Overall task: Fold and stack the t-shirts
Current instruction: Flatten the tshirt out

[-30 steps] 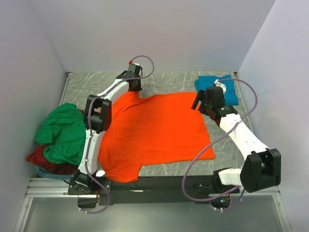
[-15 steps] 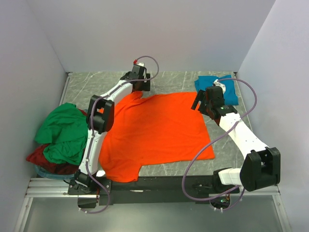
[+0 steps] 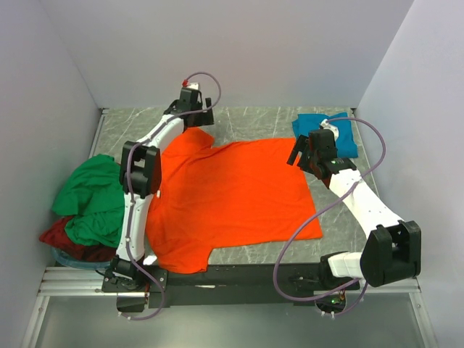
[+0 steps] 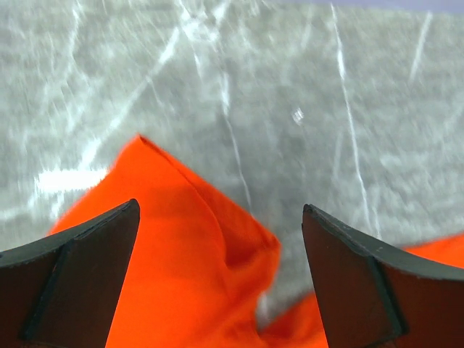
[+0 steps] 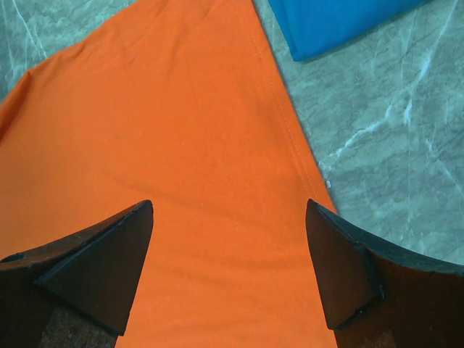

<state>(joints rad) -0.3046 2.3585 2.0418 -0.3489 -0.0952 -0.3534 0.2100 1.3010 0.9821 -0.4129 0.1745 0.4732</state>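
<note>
The bright orange t-shirt (image 3: 232, 196) lies spread flat in the middle of the table. My left gripper (image 3: 196, 122) hovers open over its far left sleeve. In the left wrist view that crumpled sleeve (image 4: 181, 246) lies loose on the table below the left gripper (image 4: 221, 210). My right gripper (image 3: 299, 156) stands open above the shirt's far right corner. In the right wrist view the right gripper (image 5: 229, 205) has only flat orange cloth (image 5: 167, 123) beneath it. A folded teal blue t-shirt (image 3: 348, 141) (image 5: 333, 22) lies at the back right. Green (image 3: 94, 196) and dark red (image 3: 65, 235) t-shirts are heaped at the left.
Grey walls enclose the marble table (image 3: 261, 119) on three sides. A metal rail (image 3: 232, 279) with both arm bases runs along the near edge. The right arm's cable (image 3: 377, 145) loops over the teal shirt.
My left gripper has opened and let go of the orange sleeve, then drawn away to the back left. The right arm has not moved.
</note>
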